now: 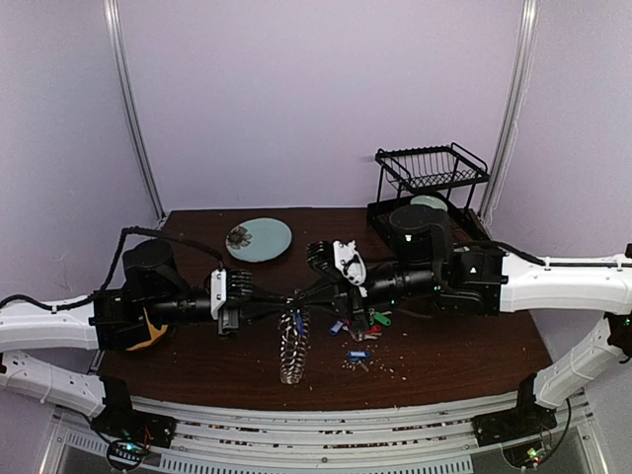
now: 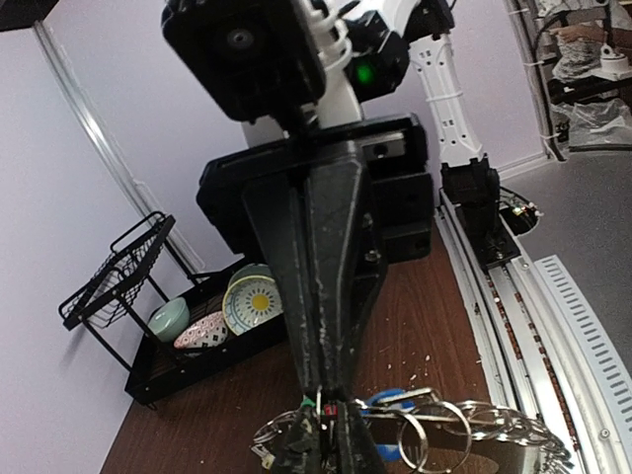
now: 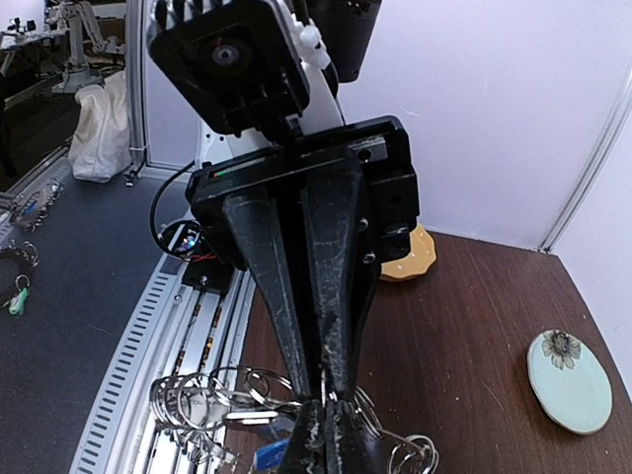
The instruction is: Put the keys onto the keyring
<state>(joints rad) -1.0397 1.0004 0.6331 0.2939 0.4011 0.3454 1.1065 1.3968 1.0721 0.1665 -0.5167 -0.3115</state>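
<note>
item 1, left gripper (image 2: 321, 439): in your left wrist view its two black fingers (image 2: 296, 296) are drawn together to a thin seam. they pinch the wire of the keyring (image 2: 449, 420), a large thin metal ring strung with silvery split rings and small keys. a blue plastic tag (image 2: 390, 400) shows just behind the fingertips.

item 2, right gripper (image 3: 321, 434): closed in the same way, with its black fingers (image 3: 331, 296) meeting on the same keyring. the ring's loops fan out to the left of the tips in your right wrist view.

item 3, keyring position: from above you see it edge-on, hanging between the two grippers over the middle of the dark brown wooden table (image 1: 464, 355). you cannot tell whether its lower end touches the tabletop.

item 4, loose keys (image 1: 358, 331): small silver keys with oblong blue, red and green plastic tags. they are scattered on the table just right of the keyring, below the right arm's wrist. one blue-tagged key (image 1: 358, 355) lies nearer the front edge.

item 5, round pale teal plate (image 1: 260, 239): it has a dark flower motif at its rim and sits towards the far side of the table, left of centre.

item 6, black wire dish rack (image 1: 432, 168): at the far right corner. in its lower tray are a pale green bowl (image 2: 170, 318) and round patterned bowls (image 2: 252, 301).

item 7, yellow-orange object (image 1: 150, 336): at the left edge of the table, partly hidden under the left arm.

item 8, pale crumbs (image 1: 395, 370): sprinkled across the tabletop near the loose keys.
</note>
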